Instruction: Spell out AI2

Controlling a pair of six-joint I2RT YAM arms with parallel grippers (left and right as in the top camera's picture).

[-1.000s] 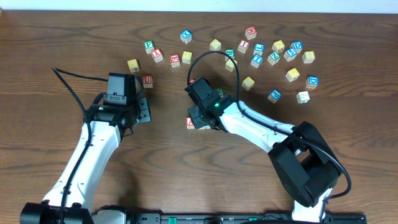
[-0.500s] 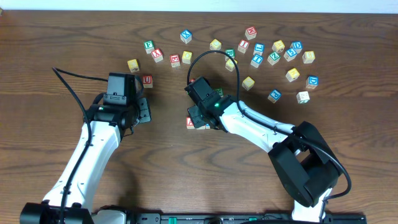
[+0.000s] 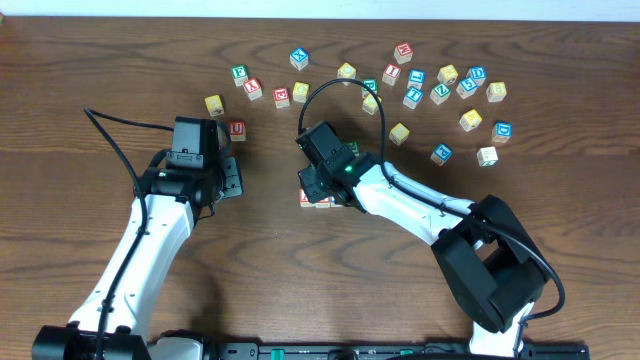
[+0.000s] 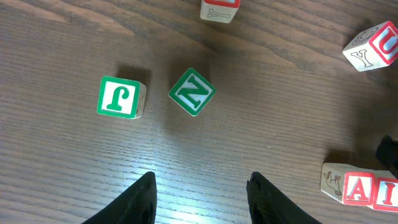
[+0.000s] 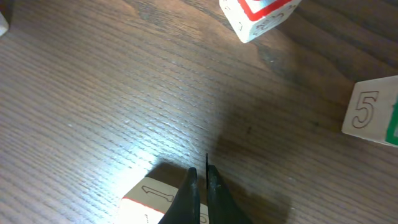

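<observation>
Right gripper [image 5: 200,169] is pinched shut with nothing between the jaws. Its tips are down at the edge of a red-edged block [image 5: 152,202], letter unreadable from the wrist view. A block [image 4: 358,188] and I block [image 4: 389,194] sit touching, side by side mid-table [image 3: 260,280], right under that gripper. Left gripper [image 4: 200,179] is partly open and empty over bare wood. Green J block [image 4: 118,97] and green N block [image 4: 191,91] lie just ahead of it. 5 block [image 5: 368,112] sits near my right. Scattered blocks [image 3: 447,73] along the far side, well apart.
</observation>
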